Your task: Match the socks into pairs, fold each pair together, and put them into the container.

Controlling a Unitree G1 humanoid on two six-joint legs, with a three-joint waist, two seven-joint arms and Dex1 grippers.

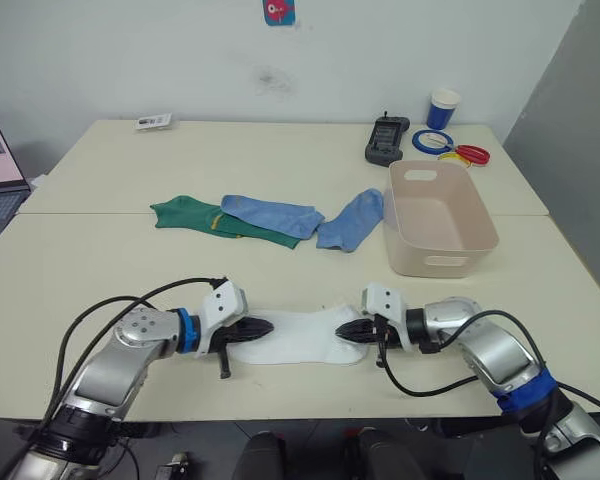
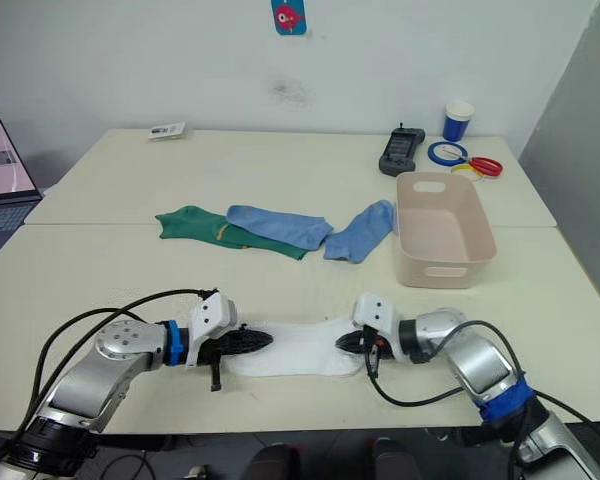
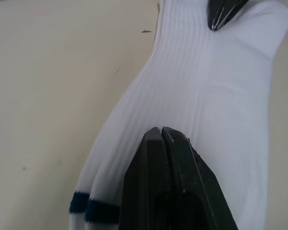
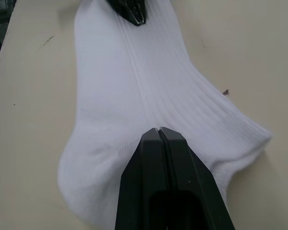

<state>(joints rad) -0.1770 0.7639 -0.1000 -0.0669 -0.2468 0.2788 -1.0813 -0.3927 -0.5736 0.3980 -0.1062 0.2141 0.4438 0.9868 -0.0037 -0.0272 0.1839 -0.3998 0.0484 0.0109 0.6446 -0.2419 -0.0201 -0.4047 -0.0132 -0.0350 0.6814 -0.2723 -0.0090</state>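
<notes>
White socks (image 1: 295,338) pinched endwise by both closed jaws — container (image 1: 438,255) beyond

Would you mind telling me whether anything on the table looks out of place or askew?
Nothing looks damaged or spilled. The dark green and light blue socks lie overlapped in a loose row beside the container, unsorted. The white socks lie flat between both grippers.

Office or lab: plain tables (image 1: 280,150), a laptop (image 1: 0,165), a handheld controller (image 1: 387,138), bare wall
</notes>
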